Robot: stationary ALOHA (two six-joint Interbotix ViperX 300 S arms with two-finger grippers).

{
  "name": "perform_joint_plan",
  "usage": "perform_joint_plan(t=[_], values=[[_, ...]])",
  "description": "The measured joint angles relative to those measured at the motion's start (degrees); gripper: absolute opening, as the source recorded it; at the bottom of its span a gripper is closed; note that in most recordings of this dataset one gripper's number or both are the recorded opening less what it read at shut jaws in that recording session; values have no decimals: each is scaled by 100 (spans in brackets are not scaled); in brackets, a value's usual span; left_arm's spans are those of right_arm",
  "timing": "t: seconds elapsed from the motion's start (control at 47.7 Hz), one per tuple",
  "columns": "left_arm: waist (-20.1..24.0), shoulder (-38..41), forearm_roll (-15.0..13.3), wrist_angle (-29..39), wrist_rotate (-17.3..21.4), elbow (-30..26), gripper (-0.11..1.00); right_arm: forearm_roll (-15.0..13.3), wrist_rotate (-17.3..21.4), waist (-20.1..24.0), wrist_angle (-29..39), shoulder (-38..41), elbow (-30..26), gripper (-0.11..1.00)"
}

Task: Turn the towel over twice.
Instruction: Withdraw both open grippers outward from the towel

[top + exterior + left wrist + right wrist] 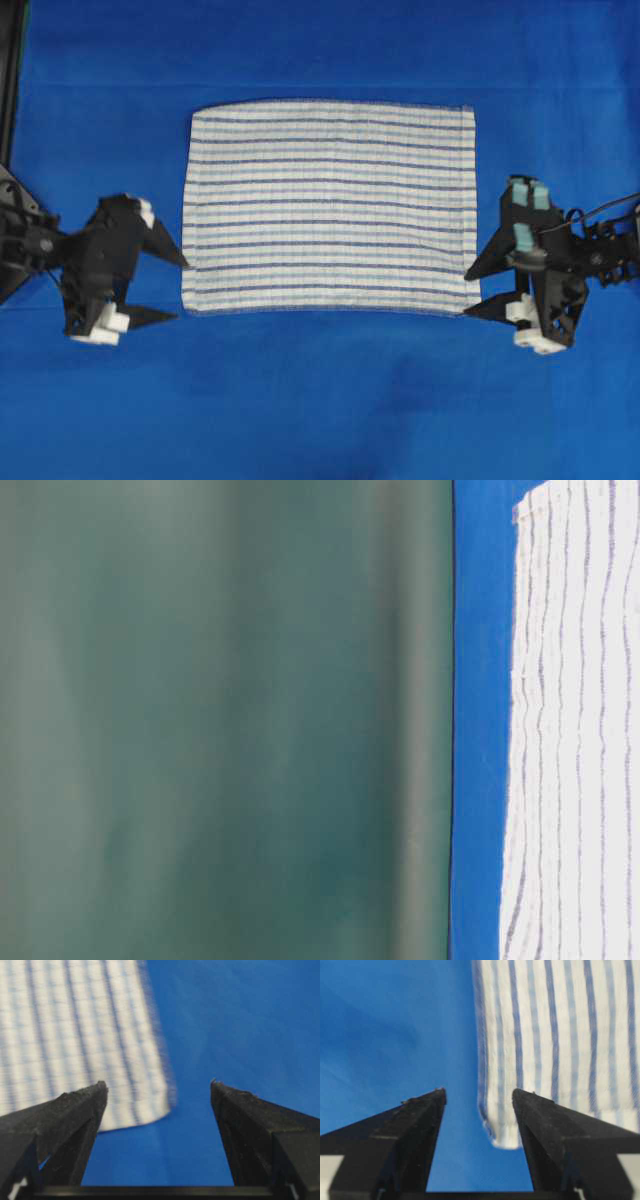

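Towel (330, 208): spread flat and open on the blue table cover (320, 400), roughly centred, long edges running side to side, stripes parallel to those edges. No folds seen from overhead; hems straight apart from a slight wave along the near edge.

Left gripper (173, 289): positioned at the towel's near left corner, jaws spread wide, nothing between them. Upper fingertip close to the left hem; lower fingertip over bare cover. Wrist view confirms: corner of the towel (85, 1045) lying on the surface ahead of the left finger, gap between the fingers showing the towel's corner and blue cover.

Right gripper (470, 293): positioned at the towel's near right corner, jaws spread, released. Wrist view: rounded corner of the towel (555, 1035) lying ahead of the gap between the fingers, not pinched; contact with the right-hand finger cannot be determined.

Table-level view: striped towel (575, 740) flat on the blue surface, plain grey-green backdrop (220, 720) behind.
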Motion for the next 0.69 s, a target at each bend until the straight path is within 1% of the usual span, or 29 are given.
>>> perform_joint_plan(t=[0.105,0.189,0.314,0.377,0.482,0.566,0.691], values=[[378,-413,0,70,211,0,78,-448,0,-334,123,-325,-35,61],[809,-773,0,79,448,9,78,-791,0,-668,185,-589,-35,61],[1362,-1292,0,79,729,79,77,-1143,0,-1204,202,-940,-18,61],[1556,-1547,0,88,844,114,77,-1257,0,-1406,202,-1090,18,61],[1819,-2004,0,88,888,167,77,-1389,0,-1679,202,-1318,62,61],[1890,-2259,0,123,914,193,77,-1459,0,-1846,202,-1494,97,61],[1907,-2531,0,211,914,202,77,-1485,0,-1960,193,-1652,141,61]])
